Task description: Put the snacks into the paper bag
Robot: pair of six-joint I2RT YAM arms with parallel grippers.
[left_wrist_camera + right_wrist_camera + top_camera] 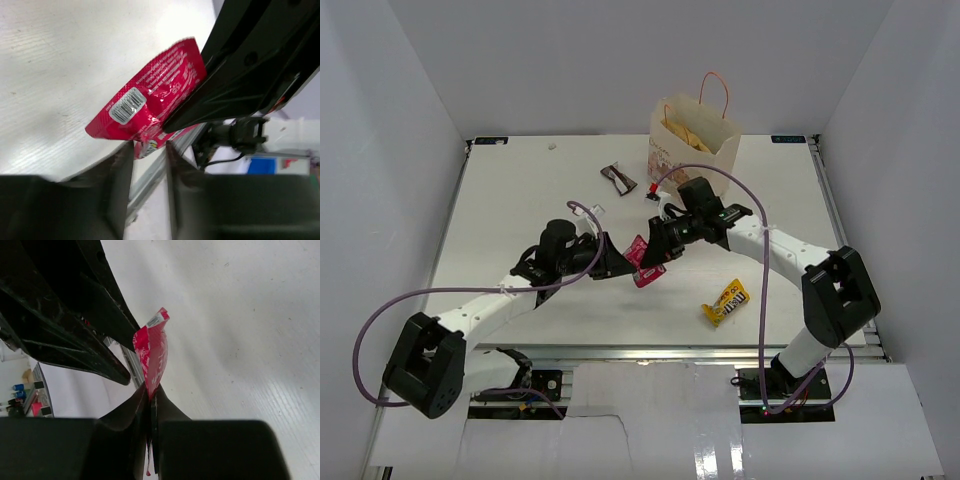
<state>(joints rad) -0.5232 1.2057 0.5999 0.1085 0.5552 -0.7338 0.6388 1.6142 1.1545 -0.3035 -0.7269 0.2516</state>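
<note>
Presently, white counter [520,200], walled in on three sides. Two arms reach in from the near edge, left arm [490,305] and right arm [790,250], and their hands meet just near of the counter's middle.

Bag [705,158] stands upright at the far edge, right of centre, with its mouth open and its red cord handles up. A tan-yellow chip bag [682,132] shows inside the mouth.

Right hand [658,252]: fingers closed flat on the lower edge of a red packet [643,263]. The right wrist view shows the packet [154,357] standing edge-on out of the pinched tips [150,392], clear of the counter.

Left hand [616,264]: fingers parted, pointing at the same packet from the other side. In the left wrist view the packet [150,100] sits just beyond the gap between the tips [148,150], barcode side facing the camera. Cannot tell whether the fingers touch it.

Yellow pouch [725,301] lies flat on the counter toward the near right, well apart from both hands.

Brown wrapper [618,178] lies on the counter left of the bag, near it but not touching.
</note>
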